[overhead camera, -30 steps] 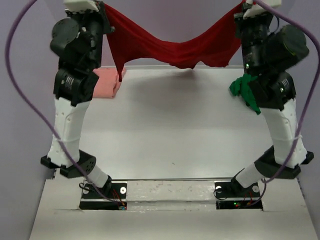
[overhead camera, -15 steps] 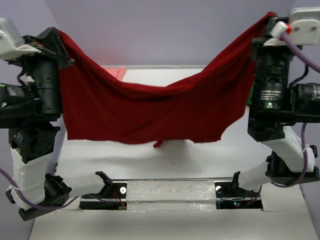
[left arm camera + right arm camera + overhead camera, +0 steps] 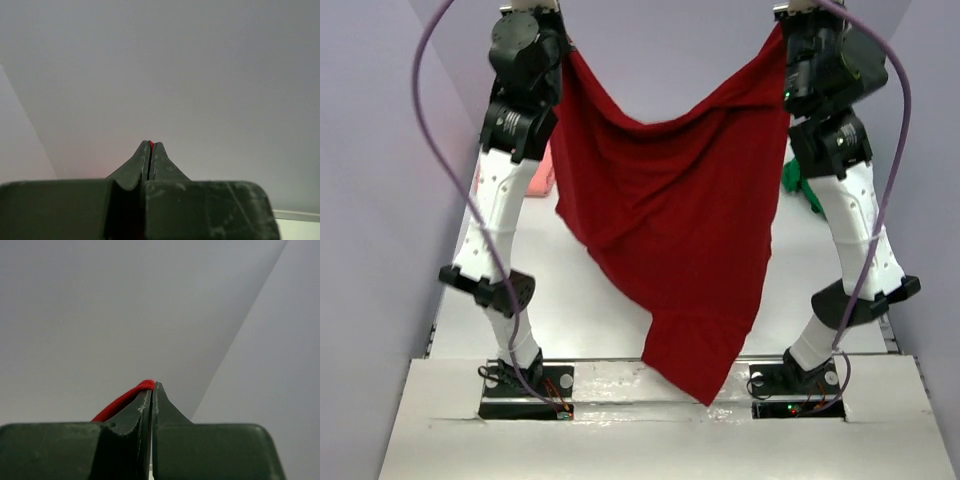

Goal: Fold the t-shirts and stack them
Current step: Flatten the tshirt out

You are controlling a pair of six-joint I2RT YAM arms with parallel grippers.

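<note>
Top external view: soft dark red cloth t-shirt [image 3: 670, 220] hung high between left gripper [image 3: 150, 150] and right gripper [image 3: 151, 390], each clamped together on a sliver of red cloth, middle sagging below them, lowest corner past the near edge of the counter [image 3: 570, 300]. Best to draw both apart, keep level, then lower flat.

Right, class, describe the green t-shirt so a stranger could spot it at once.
Find the white table, then the right arm. Peeking out beside that arm lies the crumpled green t-shirt. It alone is green: the dark red t-shirt hangs between both arms, the pink t-shirt sits far left.
</note>
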